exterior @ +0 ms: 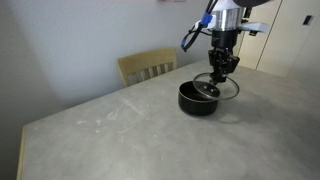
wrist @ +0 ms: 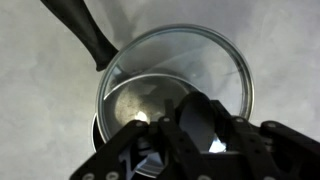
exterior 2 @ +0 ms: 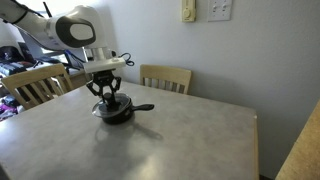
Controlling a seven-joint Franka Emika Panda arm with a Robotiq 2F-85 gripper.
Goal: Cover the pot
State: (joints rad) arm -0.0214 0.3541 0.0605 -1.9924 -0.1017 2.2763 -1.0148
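Observation:
The small black pot [exterior: 196, 100] stands on the grey table [exterior: 120, 130], and it also shows in an exterior view [exterior 2: 118, 112] with its long handle [exterior 2: 143, 107] pointing sideways. My gripper [exterior: 222, 70] is shut on the black knob of the round glass lid [exterior: 222, 87] and holds the lid just above the pot, shifted a little off its rim. In the wrist view the lid [wrist: 190, 60] fills the middle, the knob sits between my jaws [wrist: 205, 128], the pot's rim [wrist: 100, 128] peeks out at the lower left, and the handle [wrist: 85, 35] runs to the upper left.
A wooden chair [exterior: 148, 66] stands behind the table, also seen in an exterior view [exterior 2: 166, 78]. Another chair [exterior 2: 35, 85] stands by the table's side. A wall runs close behind. The table's edge [exterior 2: 250, 130] lies near a cabinet.

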